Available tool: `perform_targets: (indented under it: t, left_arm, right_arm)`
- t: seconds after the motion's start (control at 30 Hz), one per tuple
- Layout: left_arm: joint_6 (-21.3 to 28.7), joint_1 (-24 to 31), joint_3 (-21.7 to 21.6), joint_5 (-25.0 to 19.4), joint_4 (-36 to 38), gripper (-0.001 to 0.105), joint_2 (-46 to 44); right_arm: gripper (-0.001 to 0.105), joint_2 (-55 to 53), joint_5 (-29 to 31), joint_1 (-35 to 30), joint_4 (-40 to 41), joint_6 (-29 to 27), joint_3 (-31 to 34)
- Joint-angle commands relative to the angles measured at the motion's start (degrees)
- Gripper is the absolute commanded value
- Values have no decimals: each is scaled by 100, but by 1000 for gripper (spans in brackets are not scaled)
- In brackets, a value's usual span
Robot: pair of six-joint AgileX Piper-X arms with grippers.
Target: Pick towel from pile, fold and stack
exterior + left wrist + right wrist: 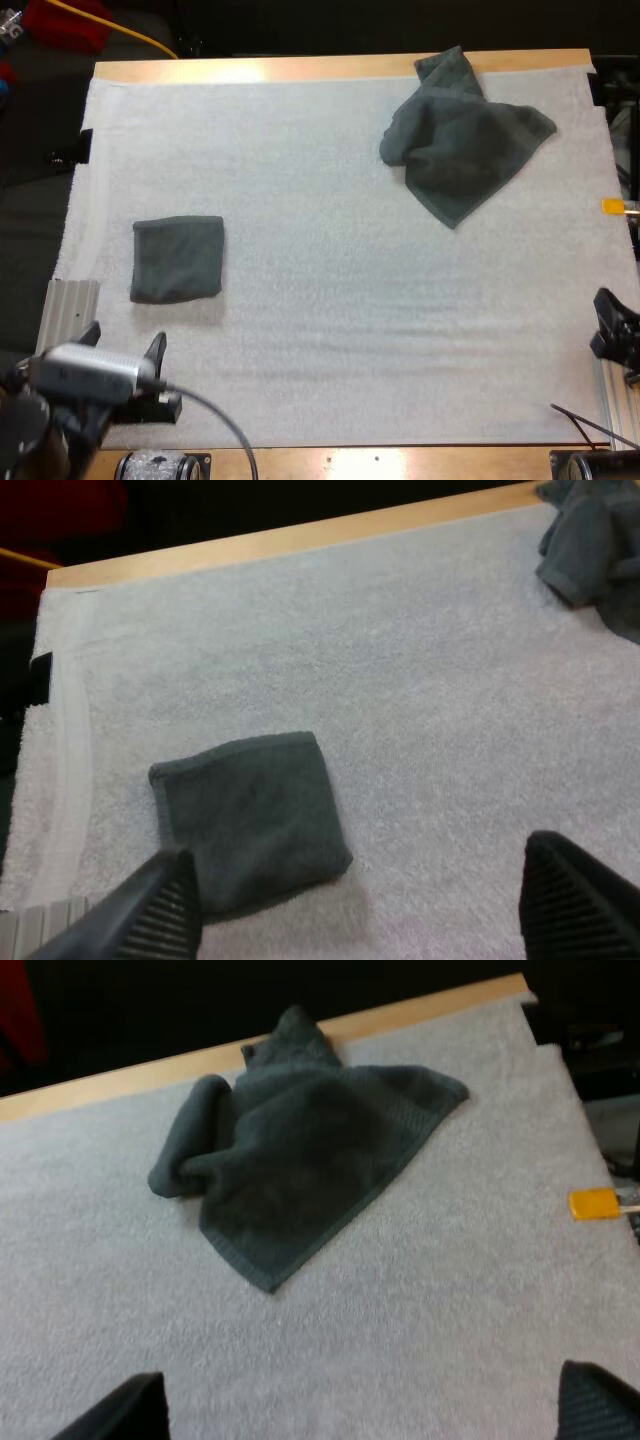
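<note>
— From the high view, where is the towel lying?

— The crumpled towel (465, 150) is lying at the far right of the white mat (350, 320), its top corner reaching onto the bare strip of the wooden table (300, 68); the folded towel (178, 260) is sitting flat on the left side of the mat, well apart from it.

— And the arms?

— The left gripper (123, 342) is hovering at the near left corner, just short of the folded towel; the right gripper (605, 325) is waiting at the right edge, on the near side of the crumpled towel and well away from it.

— What is the left wrist view telling you?

— The left gripper (360, 900) is standing released; its fingers (160, 910) are spread wide, one tip showing just beside the folded towel's (250, 820) near edge, though I cannot tell whether it is touching; the crumpled towel (590, 550) is showing far off by the table's far side.

— And the right wrist view?

— The right gripper (360, 1410) is likewise released, its fingers (120, 1415) standing wide apart and grasping nothing; the crumpled towel (300, 1160) is lying ahead of them on the mat, bunched into a roll on one side and spreading to a flat corner on the other, one point lapping onto the wood.
</note>
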Motion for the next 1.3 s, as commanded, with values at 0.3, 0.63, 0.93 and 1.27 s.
perform_targets:
  t: [0.3, 0.63, 0.93, 1.27]
  left_arm:
    - [-34, -4, 90, 95, 52, 64, -1259]
    - [-34, -4, 78, 503, 324, 64, -2297]
    - [-34, 15, 54, 673, 1111, 64, -2846]
    - [419, 129, 694, 673, 507, 64, -2830]
  right_arm:
    - [74, -1007, -13, -35, 345, -69, -17]
    - [74, -2120, -13, -35, 343, -60, 504]
    - [74, -2566, 36, -35, 460, -27, 754]
    - [74, -2566, 78, -35, -59, -80, 1096]
